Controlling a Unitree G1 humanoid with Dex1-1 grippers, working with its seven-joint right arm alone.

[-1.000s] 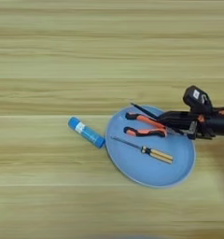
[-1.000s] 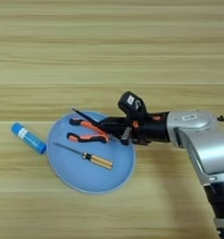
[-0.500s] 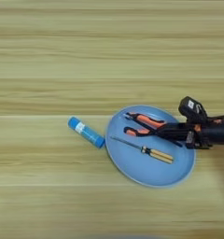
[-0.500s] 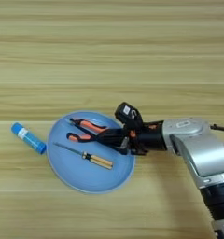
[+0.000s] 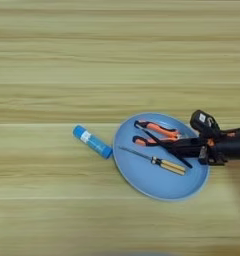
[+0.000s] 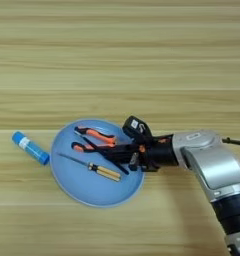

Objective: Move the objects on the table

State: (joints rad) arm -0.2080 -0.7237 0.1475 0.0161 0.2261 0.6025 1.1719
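Observation:
The orange-and-black-handled pliers (image 5: 158,131) lie on the round blue plate (image 5: 152,182), handles pointing left. My right gripper (image 5: 172,146) reaches in from the right, low over the plate, and is shut on a thin black pen. The thin screwdriver with a yellow-and-black handle (image 5: 167,165) lies on the plate just in front of the pliers, its tip to the left. A blue glue stick with a white label (image 5: 92,142) lies on the wooden table (image 5: 67,65), touching or nearly touching the plate's left rim. The silver forearm (image 6: 212,165) shows in the right eye view.
The forearm runs from the plate's right rim down to the bottom right corner. Bare wood stretches across the far half of the table and to the left of the glue stick (image 6: 29,148).
The black pen has come down from a raised tilt onto the plate. My gripper has drawn a little to the front and lower with it. Screwdriver and glue stick have stayed put.

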